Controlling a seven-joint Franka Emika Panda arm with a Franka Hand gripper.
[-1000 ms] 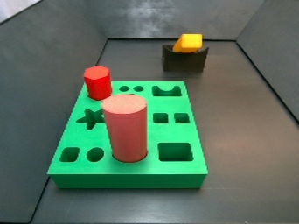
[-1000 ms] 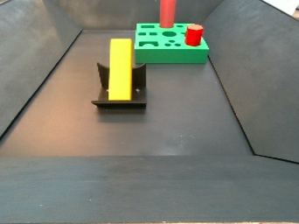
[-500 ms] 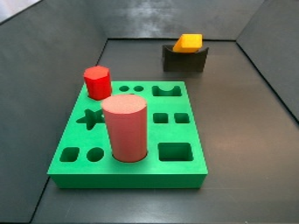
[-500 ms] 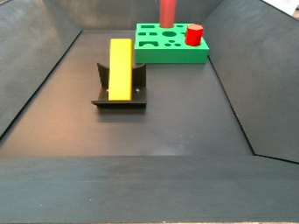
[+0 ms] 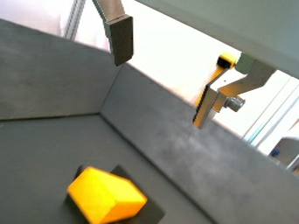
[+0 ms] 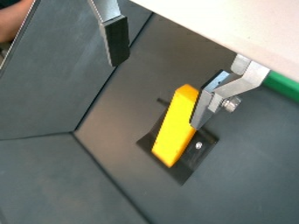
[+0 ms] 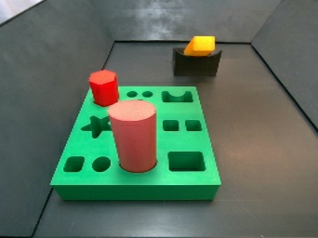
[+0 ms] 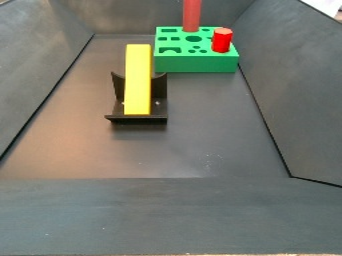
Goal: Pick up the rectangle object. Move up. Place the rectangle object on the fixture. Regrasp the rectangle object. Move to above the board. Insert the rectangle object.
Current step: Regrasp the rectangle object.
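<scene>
With my gripper [image 6: 163,66] hanging open and empty, the block [image 6: 176,125] sits below on the fixture [image 8: 136,113]. Its long axis runs near-to-far, so I'd close across the narrow sides.

Open floor surrounds the fixture [image 8: 136,112] bearing the rectangle object [image 8: 138,76]; the gripper [image 6: 163,70] hangs spread above it, well apart from the board [image 8: 195,56] with its red cylinder [image 7: 132,138].

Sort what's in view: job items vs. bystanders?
Job items: rectangle object, lying across the fixture; board; gripper, open and empty above the rectangle object, seen only in the wrist views.

Bystanders: red cylinder and red hexagonal peg, both standing in the board.
</scene>
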